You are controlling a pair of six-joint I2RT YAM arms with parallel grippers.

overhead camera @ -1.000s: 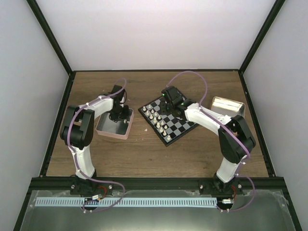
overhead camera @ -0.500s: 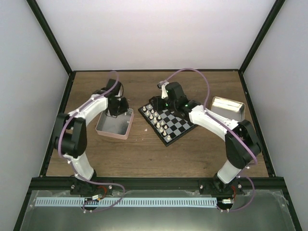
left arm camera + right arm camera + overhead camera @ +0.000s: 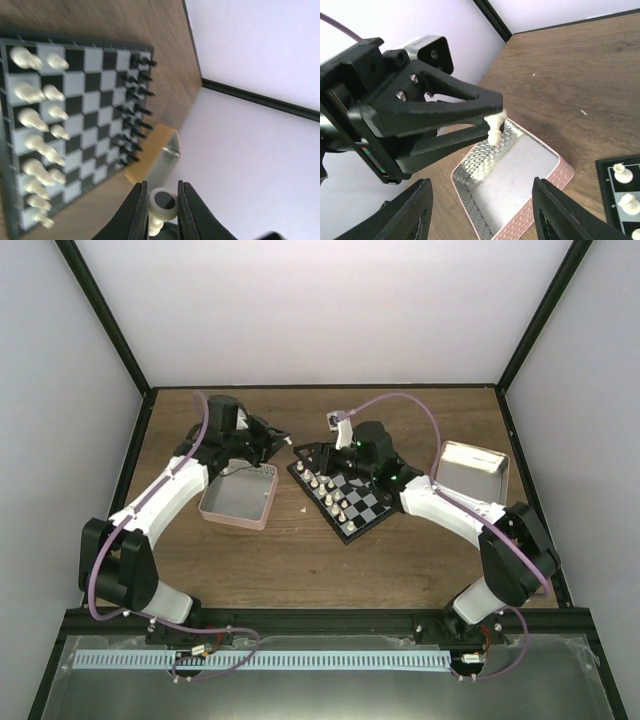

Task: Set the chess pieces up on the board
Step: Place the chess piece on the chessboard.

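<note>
- The left gripper (image 3: 278, 442) pinches a cream-white chess piece (image 3: 495, 128) between narrowed fingertips. It holds the piece in the air near the far corner of the pink tray (image 3: 235, 518), between tray and board (image 3: 372, 502), evidently bound for a square.
- The right gripper (image 3: 481, 181) hangs by the board's tray-side corner with its jaws spread wide and nothing in them. It faces the held piece, which suggests it is waiting to take it or is making way.
- White pieces (image 3: 325, 490) stand in two rows along the board's tray-side edge. Black pieces (image 3: 135, 110) line the opposite edge, towards the tan box (image 3: 474, 455).
- The crowded white rows leave little room for lowering another piece, and the two grippers sit close together, so a nudge could topple neighbouring pieces.
</note>
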